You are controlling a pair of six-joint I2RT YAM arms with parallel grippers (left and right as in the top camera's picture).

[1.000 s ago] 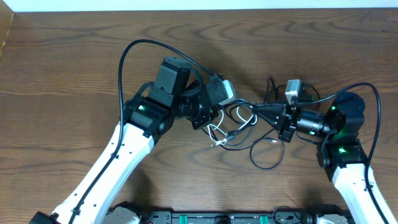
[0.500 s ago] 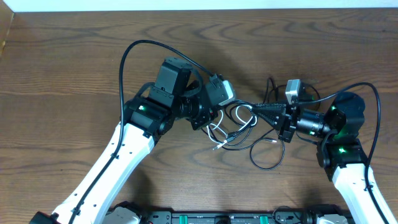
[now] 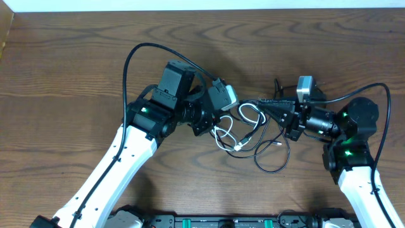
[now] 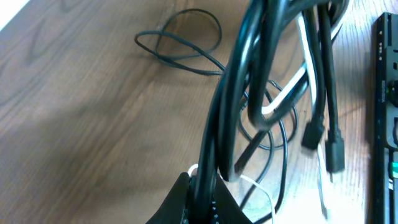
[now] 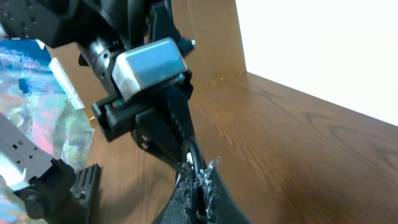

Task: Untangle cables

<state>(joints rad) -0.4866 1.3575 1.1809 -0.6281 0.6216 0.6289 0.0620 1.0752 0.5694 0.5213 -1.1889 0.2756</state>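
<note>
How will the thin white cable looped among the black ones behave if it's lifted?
Likely floppy: the thin white cable lies in loose curls. Probably light, yet it may drag the thin black cords crossing its loops.

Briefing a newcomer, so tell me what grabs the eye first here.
A tangle of thin black and white cords sits at the middle of the brown wooden table. The left tool and the right tool pinch it from opposite sides.
</note>
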